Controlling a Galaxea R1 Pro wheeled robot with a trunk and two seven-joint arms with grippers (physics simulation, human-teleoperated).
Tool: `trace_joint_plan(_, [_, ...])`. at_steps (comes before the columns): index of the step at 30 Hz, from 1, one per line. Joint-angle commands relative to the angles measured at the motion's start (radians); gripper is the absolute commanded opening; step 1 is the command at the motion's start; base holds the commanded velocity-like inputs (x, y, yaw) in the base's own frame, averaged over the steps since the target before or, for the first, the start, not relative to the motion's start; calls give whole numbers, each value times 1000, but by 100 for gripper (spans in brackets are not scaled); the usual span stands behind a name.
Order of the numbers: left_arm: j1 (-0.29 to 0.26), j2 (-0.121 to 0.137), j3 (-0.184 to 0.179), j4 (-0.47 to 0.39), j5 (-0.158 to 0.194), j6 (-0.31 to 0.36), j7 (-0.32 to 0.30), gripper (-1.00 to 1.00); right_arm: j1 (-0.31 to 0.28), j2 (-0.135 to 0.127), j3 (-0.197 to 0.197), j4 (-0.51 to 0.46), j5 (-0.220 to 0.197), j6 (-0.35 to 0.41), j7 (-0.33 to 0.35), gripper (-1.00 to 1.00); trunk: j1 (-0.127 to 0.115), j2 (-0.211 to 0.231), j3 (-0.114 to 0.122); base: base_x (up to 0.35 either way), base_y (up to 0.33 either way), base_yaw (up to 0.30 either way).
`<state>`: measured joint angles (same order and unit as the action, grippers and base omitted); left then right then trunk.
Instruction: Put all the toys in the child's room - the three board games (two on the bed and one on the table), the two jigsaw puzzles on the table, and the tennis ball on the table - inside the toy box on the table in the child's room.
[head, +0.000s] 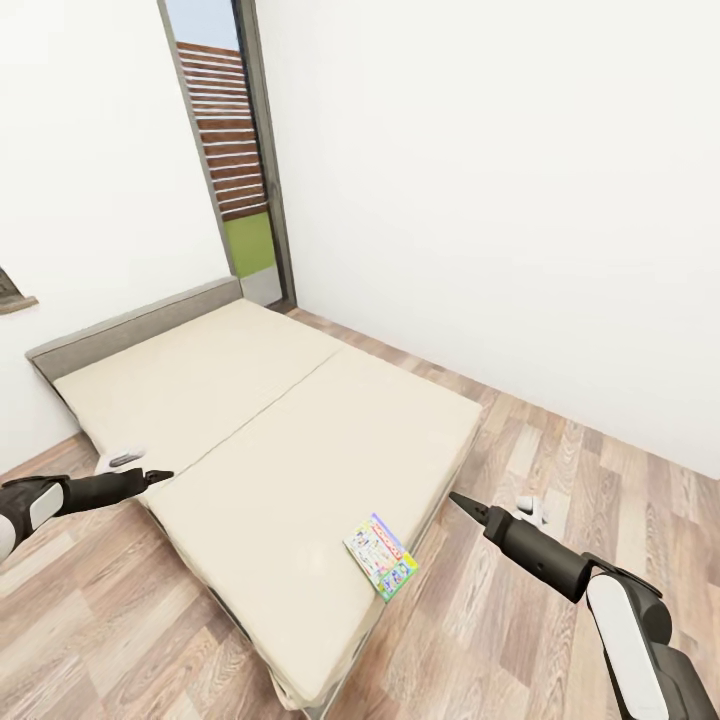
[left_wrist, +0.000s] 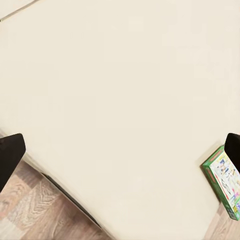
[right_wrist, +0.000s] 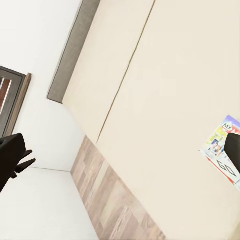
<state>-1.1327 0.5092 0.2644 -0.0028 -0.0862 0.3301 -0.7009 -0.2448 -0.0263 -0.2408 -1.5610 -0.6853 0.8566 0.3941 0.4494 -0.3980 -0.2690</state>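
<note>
While the robot faces the bed, one board game waits near its edge.
The bed (head: 270, 440) carries a green-and-white board game (head: 381, 556) by the near corner. Left gripper (head: 160, 477) and right gripper (head: 462, 502) hover empty, jaws wide. The thin box could slide off if nudged.

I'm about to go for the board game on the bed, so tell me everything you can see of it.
The board game is a flat rectangular box with a green border and a white, colourfully printed face, cardboard by the look of it. It lies flat, face up, on the beige mattress of the bed, near the bed's near right corner and turned at an angle to the edges. Nothing but the mattress touches it; both grippers are apart from it.
</note>
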Motion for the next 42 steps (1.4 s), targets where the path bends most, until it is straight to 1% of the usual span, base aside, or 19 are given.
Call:
trace_joint_plan(1, [-1,0,9,0,-9,6,-3,100,-1,0,-2,0,3,5,5,100,1,-2,-2,0,-1,17])
trace_joint_plan(9, [-1,0,9,0,-9,6,-3,100,-1,0,-2,-1,3,5,6,100,1,-2,-2,0,-31,60])
trace_joint_plan(13, [-1,0,9,0,-9,6,-3,100,-1,0,-2,-1,3,5,6,100,1,-2,-2,0,-118,170])
trace_joint_plan(24, [-1,0,9,0,-9,6,-3,100,-1,0,-2,-1,3,5,6,100,1,-2,-2,44,-131,27])
trace_joint_plan(32, [-1,0,9,0,-9,6,-3,100,-1,0,-2,-1,3,5,6,100,1,-2,-2,39,-59,153])
trace_joint_plan(38, [-1,0,9,0,-9,6,-2,100,-1,0,-2,-1,2,5,6,100,1,-2,-2,4,-22,32])
trace_joint_plan(42, [-1,-2,9,0,-9,6,-2,100,-1,0,-2,-1,2,5,6,100,1,-2,-2,1,-161,5])
